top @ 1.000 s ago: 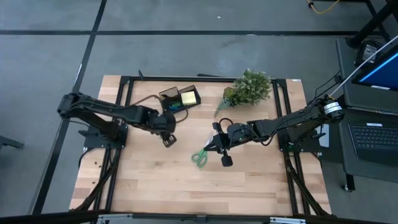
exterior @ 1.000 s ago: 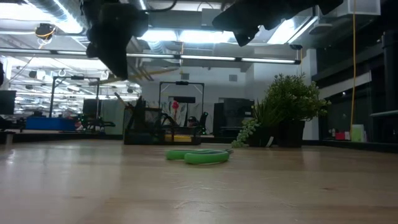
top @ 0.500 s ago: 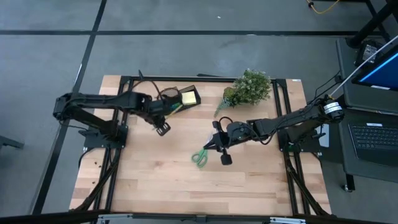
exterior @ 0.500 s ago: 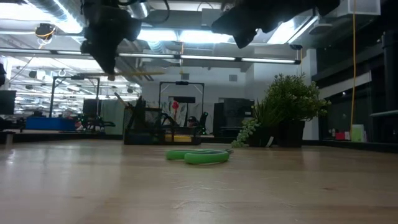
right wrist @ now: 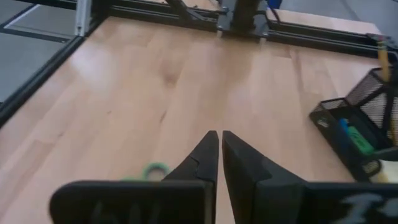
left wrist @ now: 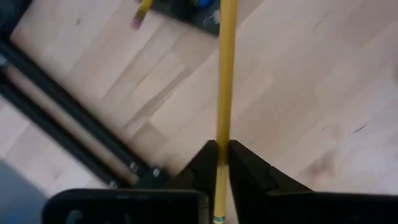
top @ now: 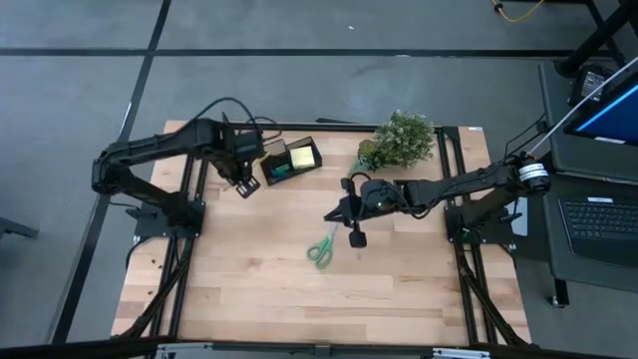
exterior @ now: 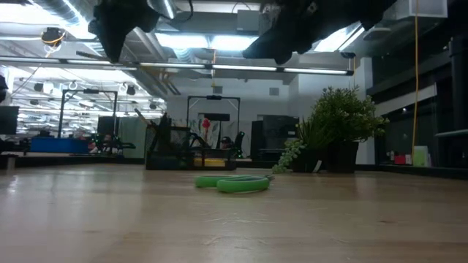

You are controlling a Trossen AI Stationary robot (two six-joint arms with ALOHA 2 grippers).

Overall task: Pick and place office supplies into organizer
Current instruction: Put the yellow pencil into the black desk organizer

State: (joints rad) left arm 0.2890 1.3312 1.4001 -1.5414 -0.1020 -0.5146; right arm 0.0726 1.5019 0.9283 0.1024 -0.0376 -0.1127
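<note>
Left wrist view is showing a pencil point(left wrist: 222, 81) pinched by the left gripper point(left wrist: 218, 163), its tip cut off at frame top. Organizer point(top: 288, 158) is sitting upper centre, scissors point(top: 323, 249) mid-table. Right gripper point(right wrist: 219, 155) is hovering, fingers together, empty.

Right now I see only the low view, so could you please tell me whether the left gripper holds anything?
Observer: Yes, the left gripper is shut on a yellow wooden pencil.
Operator: Where is it relative to the organizer?
Observer: Seen from above, it hovers just beside the black mesh organizer box, not over it.
Operator: Is the right gripper carrying something?
Observer: No, the right gripper is shut and empty, above the table near the green-handled scissors.
</note>
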